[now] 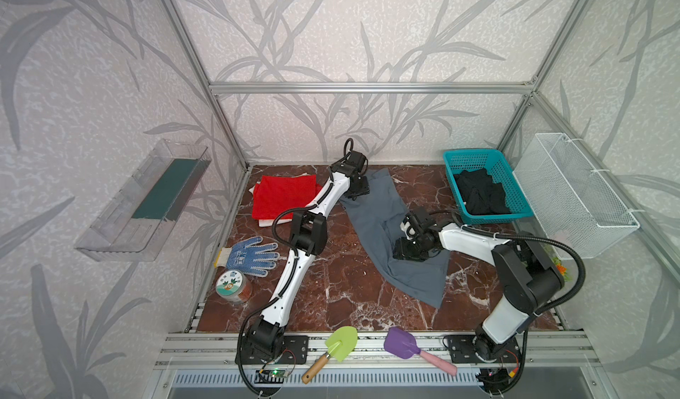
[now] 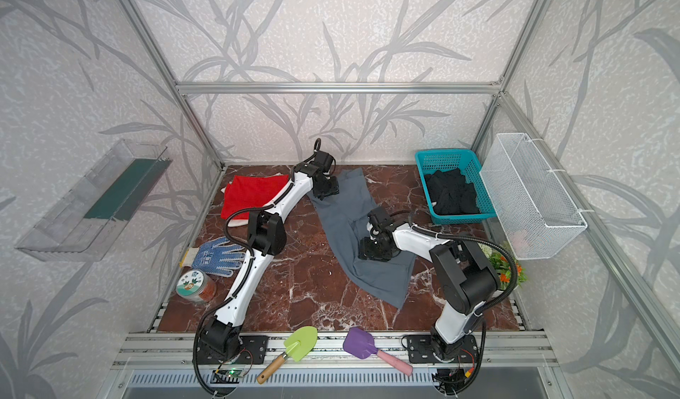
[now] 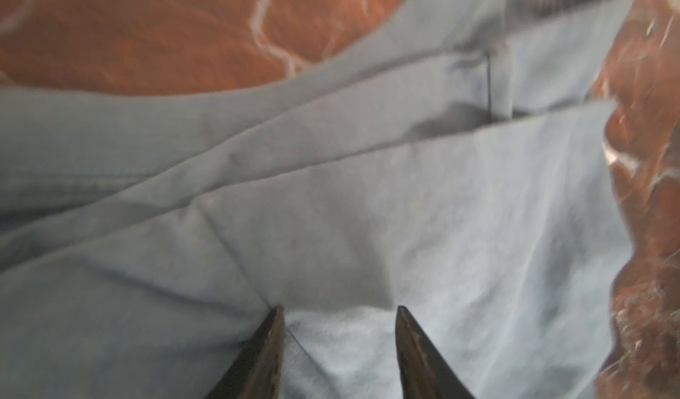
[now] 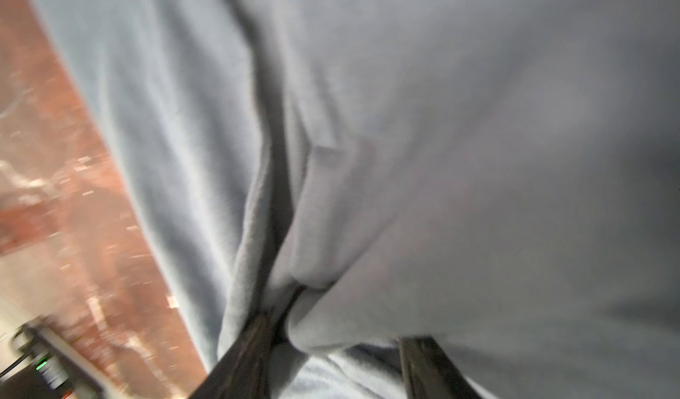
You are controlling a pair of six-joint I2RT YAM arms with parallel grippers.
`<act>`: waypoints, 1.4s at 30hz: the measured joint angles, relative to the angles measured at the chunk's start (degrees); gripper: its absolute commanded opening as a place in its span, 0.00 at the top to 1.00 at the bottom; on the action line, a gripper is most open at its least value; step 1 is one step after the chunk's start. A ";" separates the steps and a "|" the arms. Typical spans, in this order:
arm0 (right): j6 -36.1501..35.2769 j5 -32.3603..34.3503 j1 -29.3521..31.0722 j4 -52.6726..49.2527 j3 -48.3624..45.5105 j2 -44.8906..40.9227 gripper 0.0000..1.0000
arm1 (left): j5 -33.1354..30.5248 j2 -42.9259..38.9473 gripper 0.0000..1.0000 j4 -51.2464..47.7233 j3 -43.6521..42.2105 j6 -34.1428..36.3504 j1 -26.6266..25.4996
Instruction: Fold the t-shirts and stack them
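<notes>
The slate grey-blue t-shirt (image 1: 371,216) (image 2: 346,213) lies crumpled in a long diagonal strip on the marbled table. My left gripper (image 1: 355,194) (image 2: 325,193) is at its far end. In the left wrist view that gripper (image 3: 340,310) is open, with grey cloth (image 3: 368,213) lying loose between the fingers. My right gripper (image 1: 406,251) (image 2: 371,253) presses into the shirt's near half. In the right wrist view it (image 4: 342,327) has its jaws apart, a fold of grey cloth (image 4: 478,158) bulging between them. The red t-shirt (image 1: 283,196) lies folded at the back left. The black t-shirt (image 1: 482,194) sits bunched in the teal basket (image 1: 450,165).
A dotted work glove (image 1: 252,255) and a jar (image 1: 232,286) lie at the left edge. A green trowel (image 1: 340,343) and a purple spade (image 1: 403,342) rest on the front rail. A white wire basket (image 1: 574,194) hangs on the right wall, and a clear tray (image 1: 143,202) on the left wall.
</notes>
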 measured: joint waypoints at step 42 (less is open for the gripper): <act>2.34 -1.11 0.59 -8.55 -13.29 -20.65 0.43 | 1.29 -68.04 0.52 10.27 -85.81 0.66 -6.91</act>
